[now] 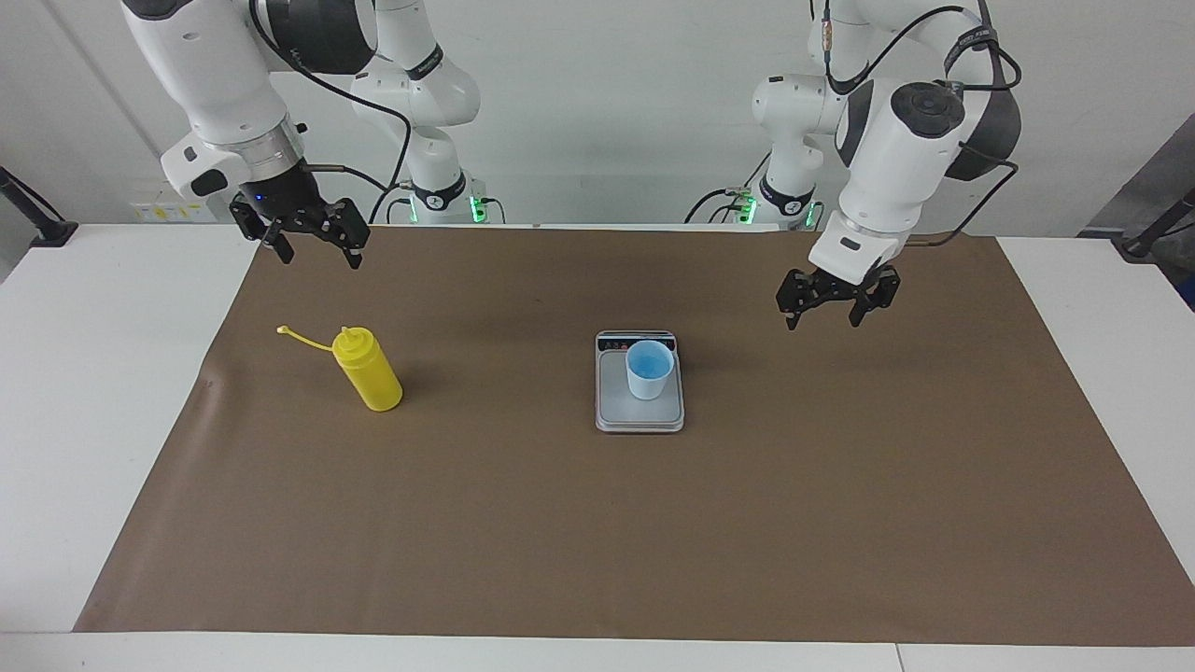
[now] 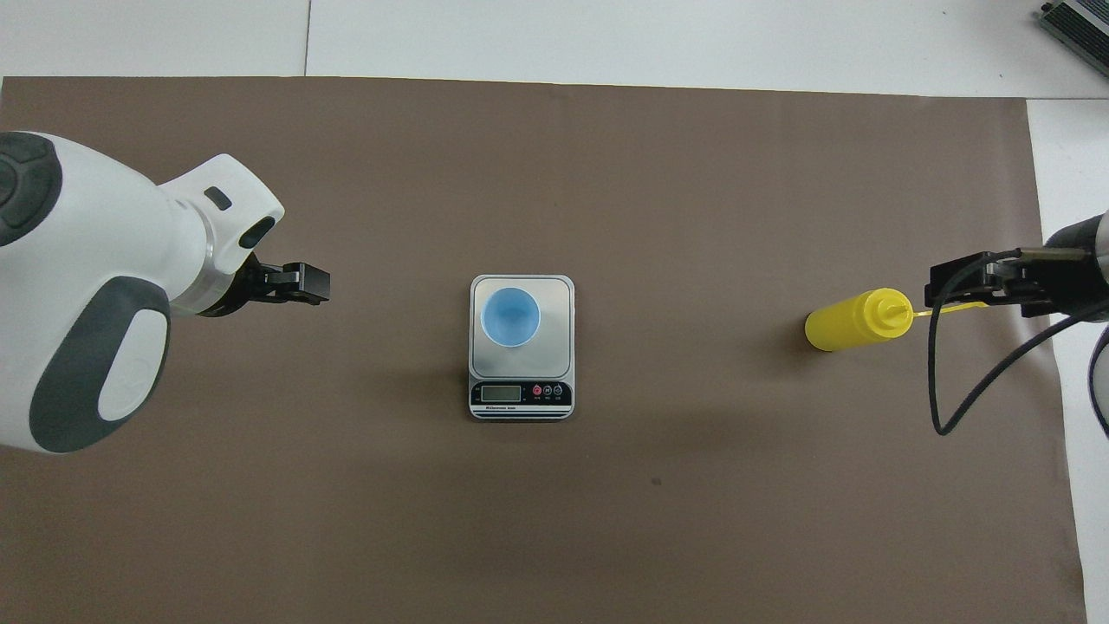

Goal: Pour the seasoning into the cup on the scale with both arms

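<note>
The left jaws (image 1: 836, 301) hang released and empty in the air over bare brown mat (image 1: 653, 523), toward the left arm's end of the desk (image 1: 84, 392), well apart from the scale (image 1: 639, 411). In the facing view they sit at about two o'clock from the cup (image 1: 649, 371); in the overhead view only their black tip shows past the white wrist, at about nine o'clock from the scale.

The right jaws (image 1: 314, 245) are also released and empty, raised over the mat's edge toward the right arm's end of the desk. In the facing view they stand at about eleven o'clock from the seasoning (image 1: 370, 370), clear of it.

The seasoning, a yellow squeeze bottle, stands on the mat, with its thin tethered cap (image 1: 284, 329) stretched out from the nozzle toward ten o'clock in the facing view.

The cup stands upright on the weighing plate of the scale, which lies flat near the middle of the mat. The cup sits on the half of the plate toward the left arm's end. The dark display strip (image 2: 521, 393) runs along the scale's edge nearest the robots, at six o'clock from the cup in the overhead view. Scale and bottle are well apart.
</note>
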Controlling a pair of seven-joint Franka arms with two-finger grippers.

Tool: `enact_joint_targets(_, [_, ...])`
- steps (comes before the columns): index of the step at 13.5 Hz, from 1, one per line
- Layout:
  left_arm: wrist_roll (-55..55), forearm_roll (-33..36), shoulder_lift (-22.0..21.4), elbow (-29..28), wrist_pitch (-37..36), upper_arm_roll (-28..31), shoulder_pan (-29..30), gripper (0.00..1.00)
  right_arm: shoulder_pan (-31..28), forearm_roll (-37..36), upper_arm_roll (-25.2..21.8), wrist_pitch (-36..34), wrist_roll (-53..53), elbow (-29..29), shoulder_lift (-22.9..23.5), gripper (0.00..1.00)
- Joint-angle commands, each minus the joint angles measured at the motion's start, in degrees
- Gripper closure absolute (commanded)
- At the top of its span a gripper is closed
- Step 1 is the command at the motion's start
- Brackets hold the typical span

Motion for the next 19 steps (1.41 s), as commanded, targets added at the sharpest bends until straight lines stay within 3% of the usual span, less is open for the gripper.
enact_joint_targets(1, [6.2,-1.3,-3.7,-0.1,-5.0,-0.4,2.8,0.00,-0.8,1.1,0.3,0.4,-1.6,-1.3,-1.2,0.00])
enact_joint_targets(12, [13.8,-2.7,-4.1,15.3,-24.4,-0.3,8.6,0.00,-0.8,1.1,0.3,0.4,-1.8,-1.3,-1.2,0.00])
enact_joint_targets(16, [13.1,-2.9,-6.6,11.0,-22.5,-0.4,8.0,0.00,-0.9,1.1,-0.3,-0.6,-1.9,-1.0,-1.2,0.00])
enact_joint_targets(19, [10.7,-3.4,-6.2,11.6,-21.6,-0.1,8.7,0.00,-2.6,1.1,-0.5,3.7,-11.9,-4.9,-2.6,0.00])
